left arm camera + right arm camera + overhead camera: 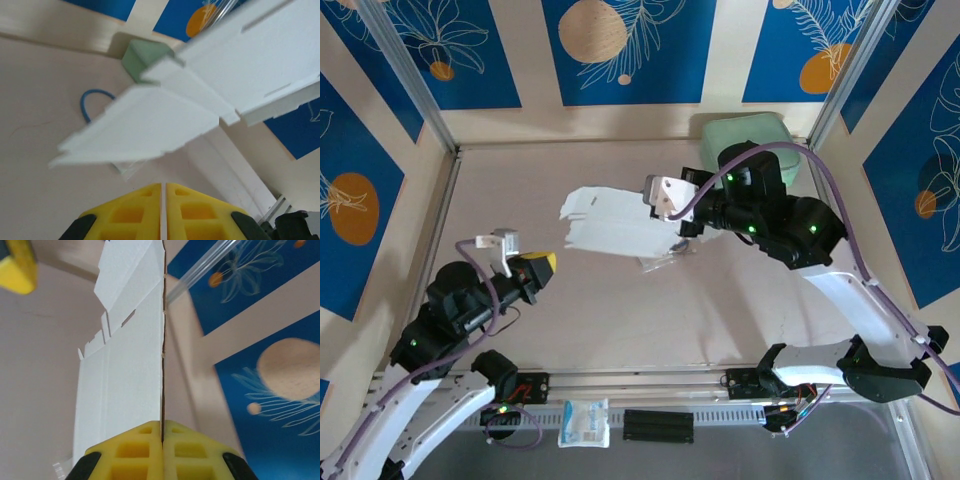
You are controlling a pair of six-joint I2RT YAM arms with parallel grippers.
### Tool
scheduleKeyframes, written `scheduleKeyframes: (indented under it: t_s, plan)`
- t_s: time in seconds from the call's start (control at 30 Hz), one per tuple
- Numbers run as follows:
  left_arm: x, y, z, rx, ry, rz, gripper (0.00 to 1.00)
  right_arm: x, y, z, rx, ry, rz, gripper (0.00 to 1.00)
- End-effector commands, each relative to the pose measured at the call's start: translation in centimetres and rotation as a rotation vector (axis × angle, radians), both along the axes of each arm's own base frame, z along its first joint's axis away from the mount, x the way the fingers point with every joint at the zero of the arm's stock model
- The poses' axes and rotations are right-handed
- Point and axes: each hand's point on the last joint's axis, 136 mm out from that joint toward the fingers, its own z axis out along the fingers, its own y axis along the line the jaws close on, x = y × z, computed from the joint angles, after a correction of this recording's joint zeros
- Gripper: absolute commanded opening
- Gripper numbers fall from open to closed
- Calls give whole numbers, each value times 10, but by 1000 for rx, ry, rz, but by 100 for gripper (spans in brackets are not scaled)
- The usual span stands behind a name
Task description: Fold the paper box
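Observation:
The paper box (615, 225) is an unfolded grey-white card with flaps, held above the middle of the table. My right gripper (667, 222) is shut on its right edge. In the right wrist view the card (125, 365) runs up and away from the closed yellow fingers (145, 450), pinched edge-on at the gripper (162, 427). My left gripper (546, 263) sits lower left of the card, slightly open with nothing in it. In the left wrist view its tip (163, 187) points at the underside of the card (160, 120), apart from it.
A mint-green case (745, 140) stands at the back right, behind the right arm. A clear plastic wrapper (665, 258) lies under the card's near edge. A white-and-blue packet (584, 422) rests on the front rail. A blue loop (90, 102) lies on the table.

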Motion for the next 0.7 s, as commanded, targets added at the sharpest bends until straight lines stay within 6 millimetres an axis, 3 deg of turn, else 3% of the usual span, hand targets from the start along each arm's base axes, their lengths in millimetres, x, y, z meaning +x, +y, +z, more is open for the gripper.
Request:
scheduleKeyframes:
  t_s: [0.0, 0.13, 0.2, 0.33, 0.5, 0.67]
  plan:
    - [-12, 11, 29, -6, -90, 10, 11, -32, -11, -21, -38, 236, 37, 0]
    - [-10, 16, 20, 40, -73, 34, 11, -46, 0, -40, -74, 385, 120, 0]
    - [-7, 15, 12, 51, -51, 40, 11, -41, 9, -56, -104, 441, 130, 0]
    - [1, 23, -8, 85, 22, 108, 10, -5, 29, -82, -134, 438, 88, 0]
    - [12, 27, -54, 166, 187, 169, 8, 54, 62, -105, -144, 322, 25, 0]
    - [20, 26, -103, 252, 358, 209, 7, 93, 93, -128, -157, 248, 9, 0]
